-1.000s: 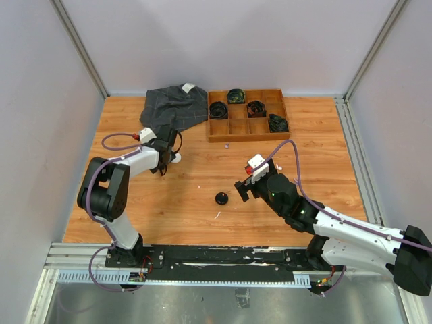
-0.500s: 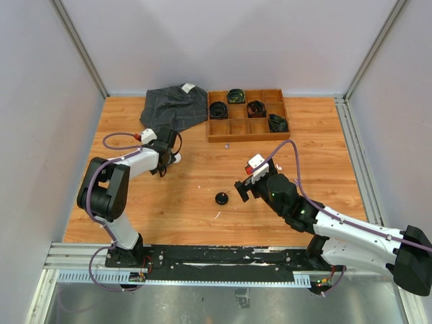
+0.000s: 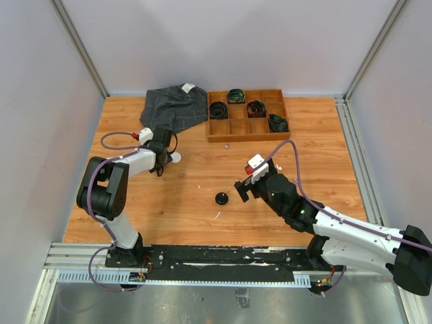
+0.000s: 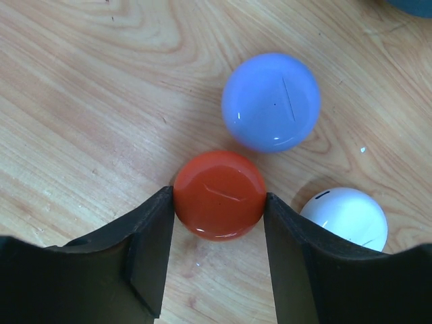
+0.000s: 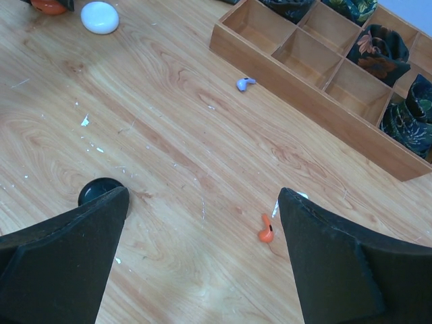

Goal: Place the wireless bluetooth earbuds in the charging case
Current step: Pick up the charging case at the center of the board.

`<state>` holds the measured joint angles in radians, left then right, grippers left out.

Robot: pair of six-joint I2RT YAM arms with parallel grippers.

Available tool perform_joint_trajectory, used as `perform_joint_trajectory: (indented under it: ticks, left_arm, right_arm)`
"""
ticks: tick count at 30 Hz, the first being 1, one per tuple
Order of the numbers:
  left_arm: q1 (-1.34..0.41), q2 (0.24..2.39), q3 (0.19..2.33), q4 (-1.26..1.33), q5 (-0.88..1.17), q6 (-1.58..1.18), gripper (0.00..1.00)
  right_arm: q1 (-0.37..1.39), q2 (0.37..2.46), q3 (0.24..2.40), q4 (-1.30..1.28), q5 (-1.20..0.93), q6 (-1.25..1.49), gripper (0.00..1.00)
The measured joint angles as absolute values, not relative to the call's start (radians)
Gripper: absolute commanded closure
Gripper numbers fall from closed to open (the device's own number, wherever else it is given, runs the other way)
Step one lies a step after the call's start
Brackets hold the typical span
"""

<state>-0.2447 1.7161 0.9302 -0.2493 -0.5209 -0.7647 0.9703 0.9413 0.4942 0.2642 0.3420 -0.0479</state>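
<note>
left gripper (image 4: 219,197) clamps orange-red case (image 4: 217,182) | right gripper (image 5: 202,196) gaping | orange earbud (image 5: 265,230) between its jaws, 4 o'clock, axis 12–6, right arm nearer

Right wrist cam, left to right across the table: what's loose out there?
Order: orange-red round plastic case at the top-left edge, white round plastic case, small purple plastic earbud, small orange plastic earbud. The black round plastic case overlaps the white one sideways, so it is left out.
</note>
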Motion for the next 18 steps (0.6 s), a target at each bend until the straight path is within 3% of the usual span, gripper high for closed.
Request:
perform_joint_trajectory:
  ticks: [18]
  left_arm:
    - [-0.328,1.389,0.634,-0.177,-0.401,-0.705,0.58]
  right_arm:
    - [0.97,0.984,0.536,0.186,0.302,-0.025,0.05]
